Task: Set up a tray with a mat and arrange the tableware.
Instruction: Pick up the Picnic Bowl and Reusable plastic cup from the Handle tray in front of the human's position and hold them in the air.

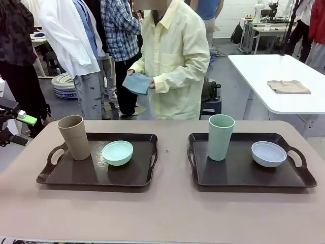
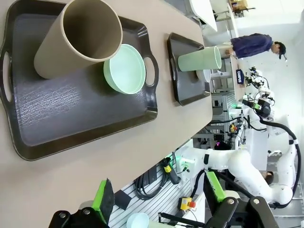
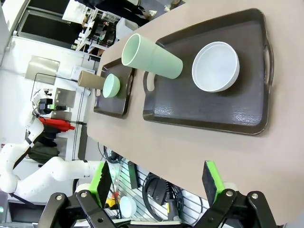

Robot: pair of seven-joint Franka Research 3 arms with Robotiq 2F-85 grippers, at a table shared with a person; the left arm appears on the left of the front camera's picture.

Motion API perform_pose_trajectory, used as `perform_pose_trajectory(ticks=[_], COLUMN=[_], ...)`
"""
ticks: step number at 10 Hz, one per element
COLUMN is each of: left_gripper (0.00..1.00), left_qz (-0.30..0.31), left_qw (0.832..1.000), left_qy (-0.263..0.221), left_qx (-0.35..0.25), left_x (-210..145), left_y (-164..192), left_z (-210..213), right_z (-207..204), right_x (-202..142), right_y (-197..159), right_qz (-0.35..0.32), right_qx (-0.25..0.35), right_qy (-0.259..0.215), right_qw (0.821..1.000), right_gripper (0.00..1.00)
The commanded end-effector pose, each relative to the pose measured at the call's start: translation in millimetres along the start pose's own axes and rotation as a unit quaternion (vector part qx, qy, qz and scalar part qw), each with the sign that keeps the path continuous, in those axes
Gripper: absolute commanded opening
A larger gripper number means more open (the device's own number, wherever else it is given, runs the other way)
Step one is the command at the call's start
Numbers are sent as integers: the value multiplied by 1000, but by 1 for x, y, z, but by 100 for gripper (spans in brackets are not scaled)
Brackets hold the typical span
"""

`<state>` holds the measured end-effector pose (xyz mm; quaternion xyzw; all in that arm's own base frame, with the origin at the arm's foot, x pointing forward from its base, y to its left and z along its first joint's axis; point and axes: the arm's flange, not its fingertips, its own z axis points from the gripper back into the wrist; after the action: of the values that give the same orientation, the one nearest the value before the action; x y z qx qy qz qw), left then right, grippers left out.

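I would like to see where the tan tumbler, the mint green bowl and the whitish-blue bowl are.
tan tumbler (image 1: 74, 139): front view, middle of its side wall.
mint green bowl (image 1: 117, 151): front view, its inside bottom.
whitish-blue bowl (image 1: 268, 152): front view, its inside bottom.

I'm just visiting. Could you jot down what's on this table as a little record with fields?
left tray: tan tumbler upright, mint green bowl beside it
right tray: pale green tumbler upright, whitish-blue bowl beside it
mat: none laid on either tray yet
left gripper: open, empty
right gripper: open, empty
person: at the far side, holding a folded blue cloth
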<state>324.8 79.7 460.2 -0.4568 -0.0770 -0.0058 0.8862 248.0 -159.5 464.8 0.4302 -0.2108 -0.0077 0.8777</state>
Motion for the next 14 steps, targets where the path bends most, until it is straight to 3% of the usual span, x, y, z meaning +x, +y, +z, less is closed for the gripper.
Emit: perform_pose_trajectory(ticks=[1, 14], left_gripper=[100, 100], left_qz=[-10, -10], left_qw=[1000, 1000], left_qy=[-6, -6], left_qx=[-12, -12], left_x=[-1, -1], left_y=[-1, -1], left_z=[1, 1], right_z=[0, 0], right_x=[3, 3], right_y=[0, 0], right_qz=[7, 7], right_qx=[14, 14], right_qy=[-5, -5], right_qw=[1000, 1000], right_gripper=[100, 100])
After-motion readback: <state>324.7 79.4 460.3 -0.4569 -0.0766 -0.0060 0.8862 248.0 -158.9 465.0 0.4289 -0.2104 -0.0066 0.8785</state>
